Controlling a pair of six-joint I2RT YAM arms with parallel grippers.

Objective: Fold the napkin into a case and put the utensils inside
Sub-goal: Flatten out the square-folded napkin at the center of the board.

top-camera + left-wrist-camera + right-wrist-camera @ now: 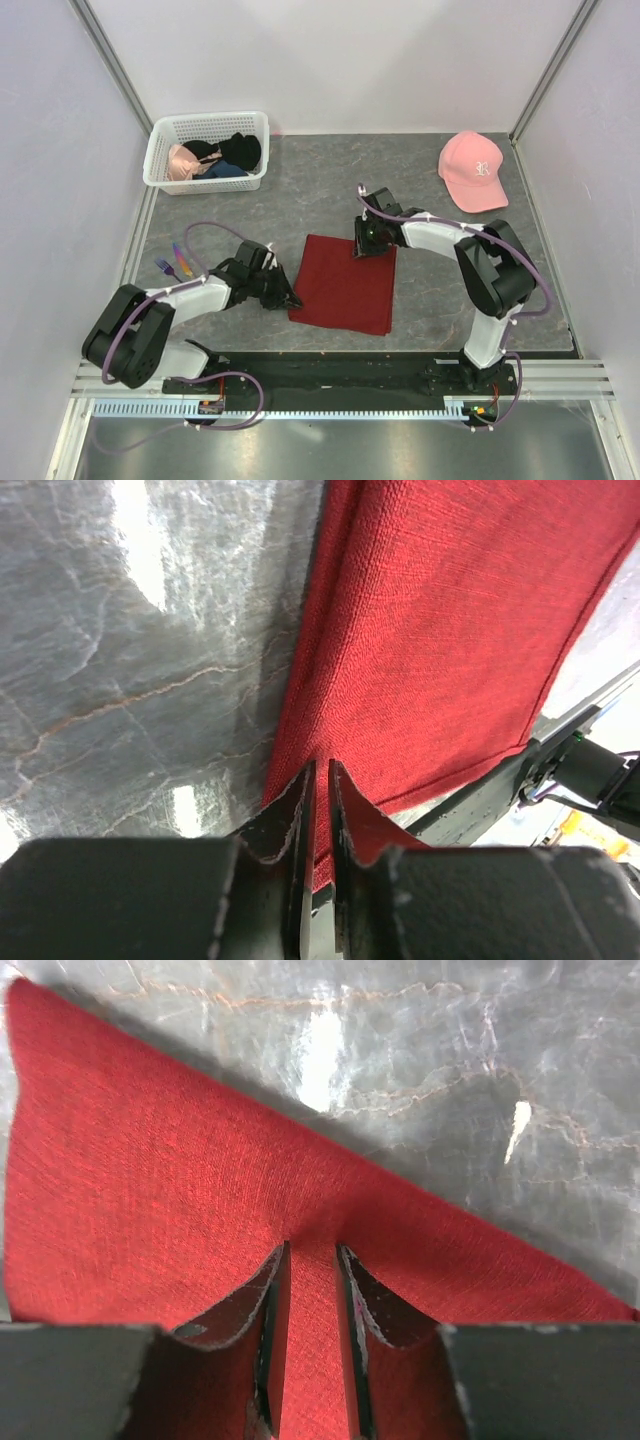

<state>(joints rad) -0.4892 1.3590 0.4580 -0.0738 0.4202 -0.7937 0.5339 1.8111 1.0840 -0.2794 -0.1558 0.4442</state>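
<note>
napkin [343, 285]: soft, light, limp | my left pincer [322, 766] pinches its left edge, right pincer [312, 1250] is part open at its far edge | grip hems, keep taut

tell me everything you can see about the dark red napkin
The napkin is a plain dark red woven cloth, roughly rectangular, lying flat on the grey marbled table between the arms. The left gripper has its jaws pinched on the napkin's left edge; the right gripper is part open at the far edge.
</note>
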